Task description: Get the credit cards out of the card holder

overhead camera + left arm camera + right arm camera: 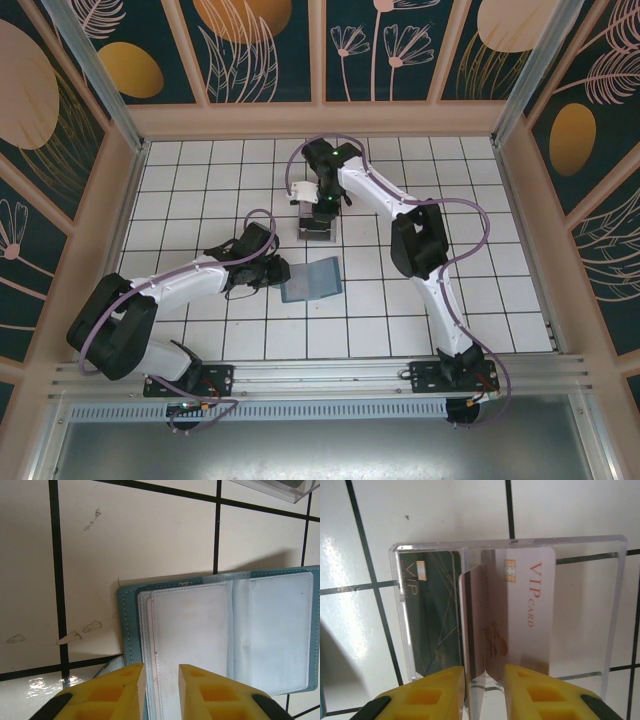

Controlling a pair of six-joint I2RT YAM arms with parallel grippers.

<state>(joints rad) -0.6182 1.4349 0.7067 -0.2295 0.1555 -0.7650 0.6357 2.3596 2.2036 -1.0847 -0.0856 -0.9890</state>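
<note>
Card holder (pixel 311 279) lies open and flat on the tiled table (pixel 200 190), near the middle of the top view, slate-blue cover down and clear sleeves (pixel 190 630) up. In the left wrist view the pockets facing the camera look empty, though the film is cloudy.

At the holder's 9 o'clock edge in the top view sits the left gripper (pixel 278 272). Seen from its own wrist, the left gripper (pixel 161 680) has its yellow fingers narrowly apart over the near edge of the card holder (pixel 220 630), with the sleeve running into the gap. Whether they pinch that leaf or only rest over it, I cannot tell.

At 12 o'clock from the holder, a short way off, stands the clear tray (pixel 316 232), with the right gripper (pixel 316 212) directly above it. In the right wrist view the clear tray (pixel 615 605) holds two credit cards lying flat: a dark card (pixel 432 615) at 9 o'clock and a white card (pixel 530 620) printed "VIP CARD" at 3 o'clock. A third card (pixel 472 625), pale with a dark stripe, stands on edge between them. It rises into the right gripper (pixel 485 680), whose fingers stand apart, wider than the card is thick, so it leans free rather than clamped
</note>
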